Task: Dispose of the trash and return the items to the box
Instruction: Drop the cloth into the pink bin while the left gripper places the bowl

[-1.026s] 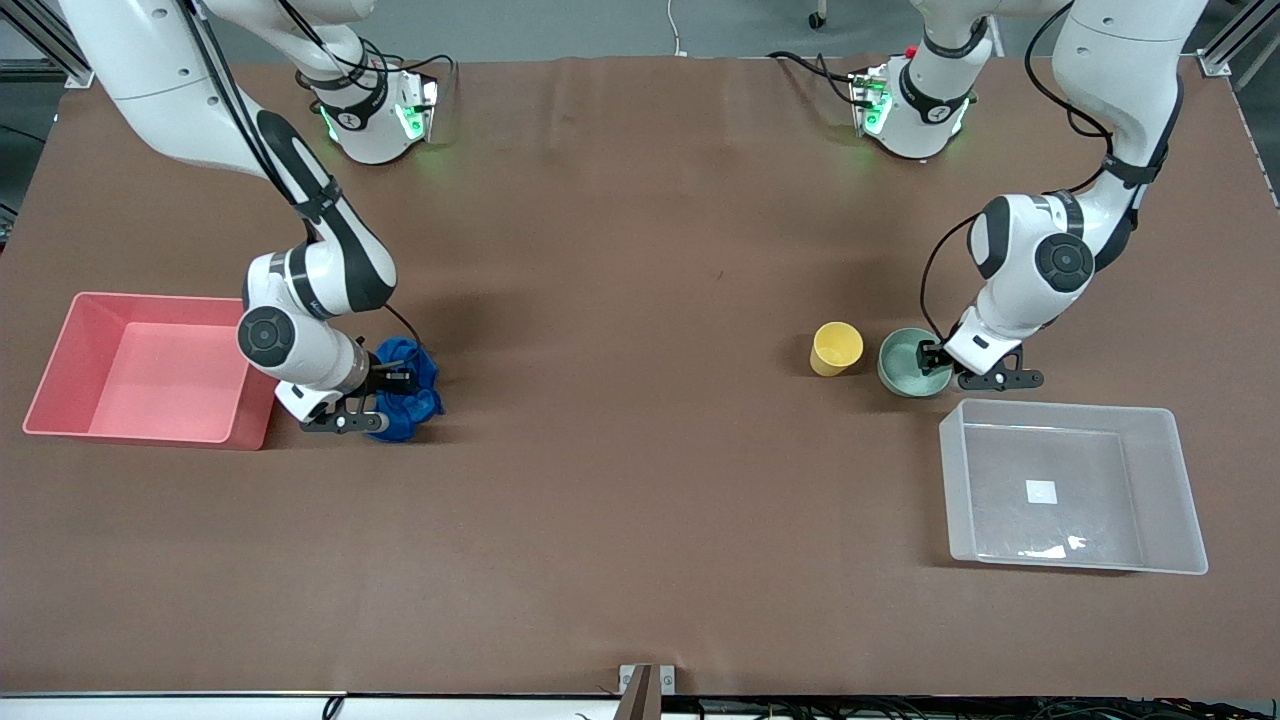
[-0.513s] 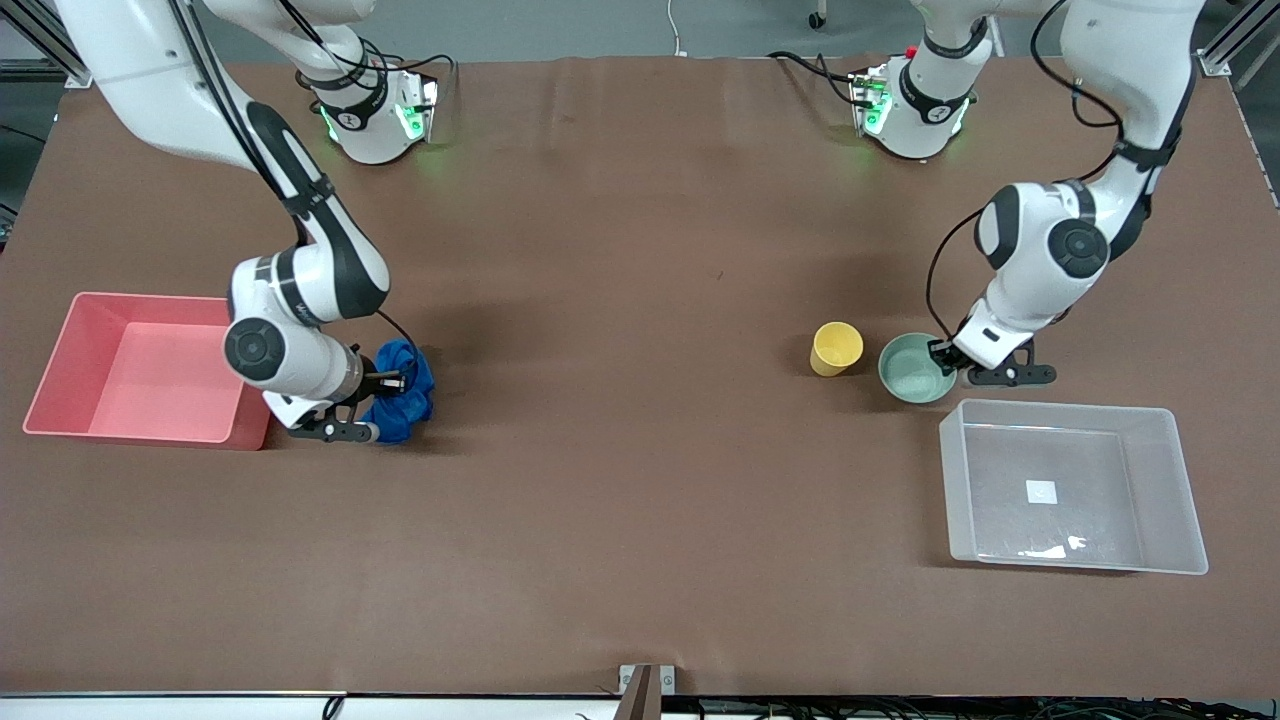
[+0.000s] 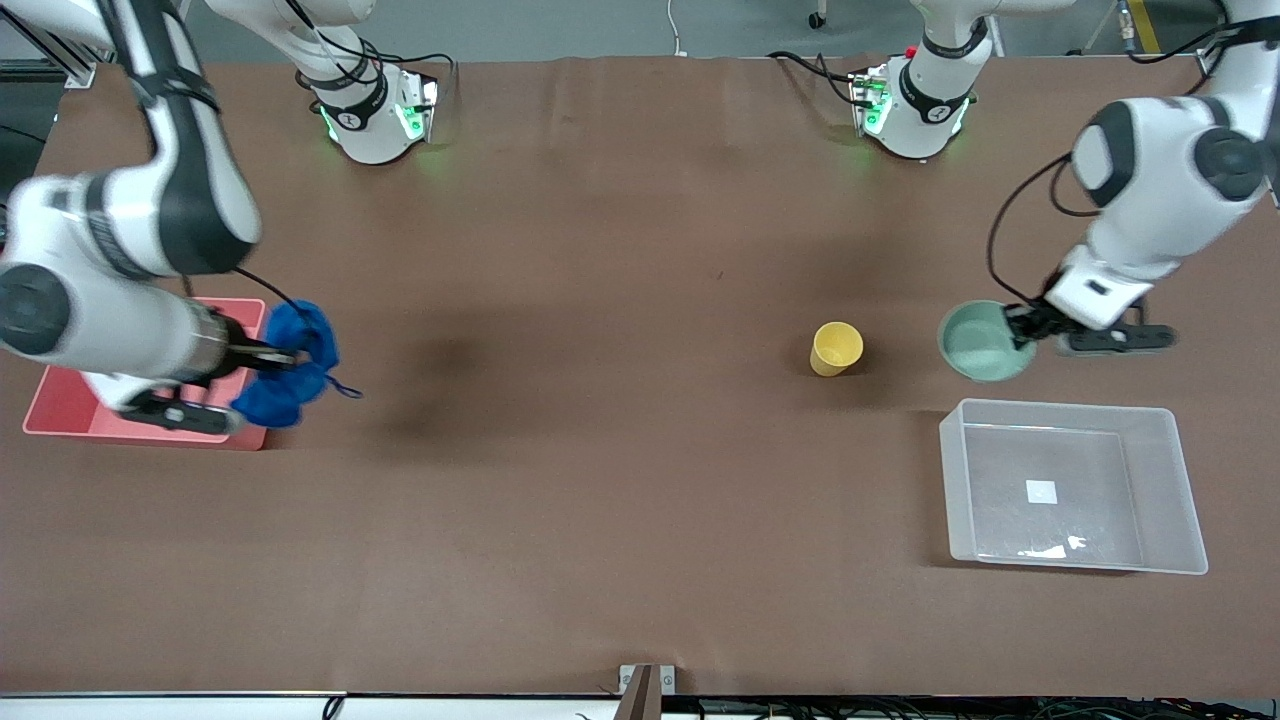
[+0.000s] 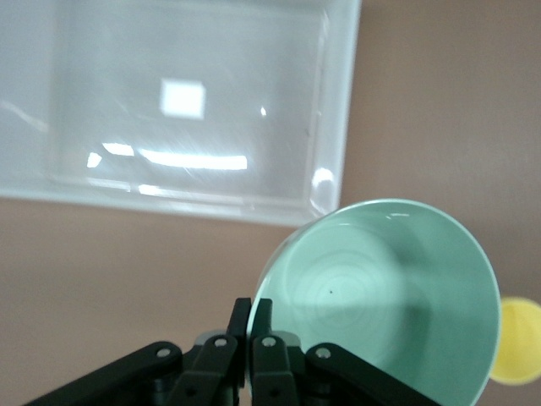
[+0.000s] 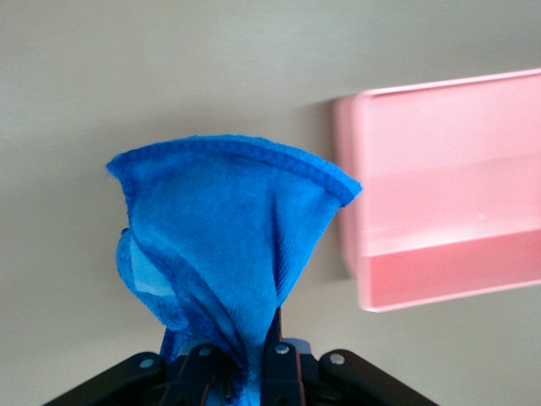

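My right gripper (image 3: 270, 358) is shut on the bright blue rag (image 3: 290, 362) and holds it in the air over the pink bin's edge; the rag (image 5: 228, 228) hangs bunched from the jaws in the right wrist view. My left gripper (image 3: 1022, 327) is shut on the rim of the mint-green bowl (image 3: 980, 342), lifted above the table beside the clear box (image 3: 1160, 440); the bowl (image 4: 389, 296) and the box (image 4: 338, 118) with its white label also show in the left wrist view. The yellow cup (image 3: 835, 348) stands on the table toward the middle from the bowl.
The pink bin (image 3: 60, 410) sits at the right arm's end of the table, partly hidden by the right arm; its corner (image 5: 439, 203) shows in the right wrist view. The clear box holds nothing but its white label (image 3: 1041, 491).
My right gripper has lifted the rag off the table and carried it toward the pink bin. My left gripper has lifted the bowl and moved it toward the left arm's end of the table.
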